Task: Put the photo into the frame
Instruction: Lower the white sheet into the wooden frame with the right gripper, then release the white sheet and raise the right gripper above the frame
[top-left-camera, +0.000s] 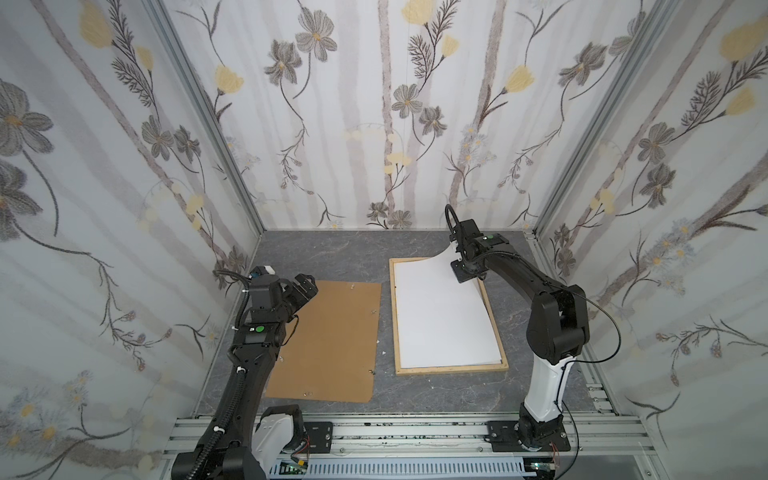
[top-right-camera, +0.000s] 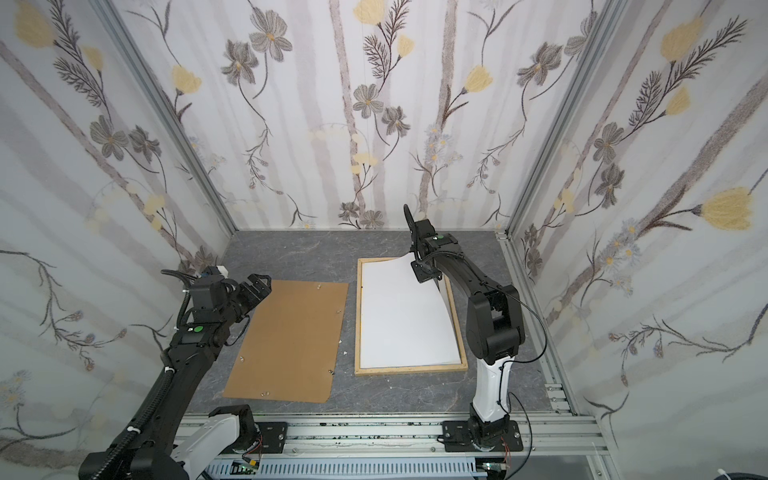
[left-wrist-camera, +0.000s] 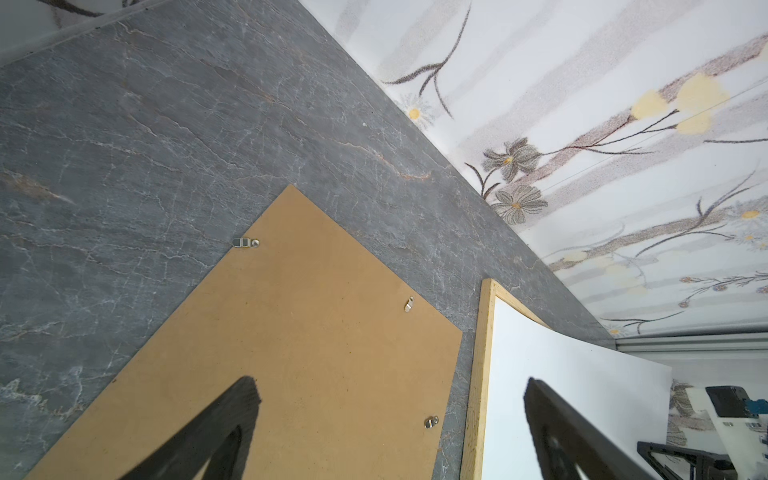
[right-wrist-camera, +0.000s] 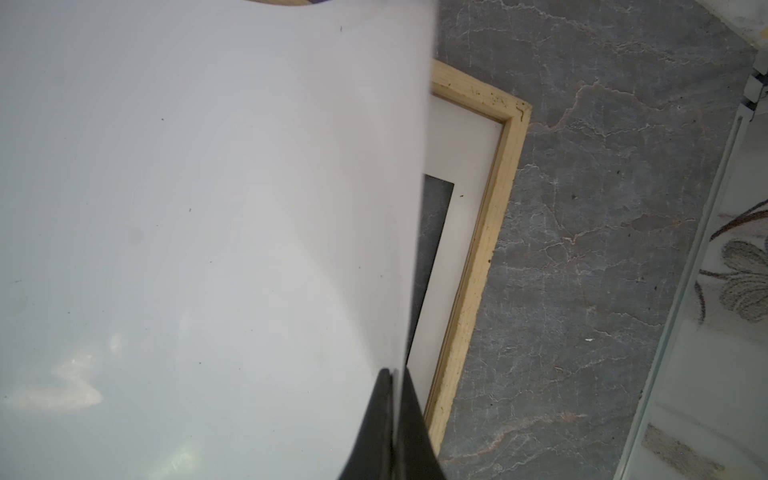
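Right claw (right-wrist-camera: 394, 376): clamped on photo (top-left-camera: 440, 307) corner | Photo: white side up in frame (top-left-camera: 451, 369), far right corner lifted, curled | Left claw (left-wrist-camera: 390, 384): wide, empty | Risk: misaligned lowering may leave edge riding frame rail, creasing it.

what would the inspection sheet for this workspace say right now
surface: grey marbled tabletop, no spills seen
job's things: photo white side up over the frame, far right corner lifted; windowed mat beneath
clutter: brown backing panel left of the frame; white specks between them
grippers: left gripper open at the panel's far corner; right gripper shut on the photo's edge
cables: black cable loops beside the right arm
surroundings: floral walls, aluminium rail
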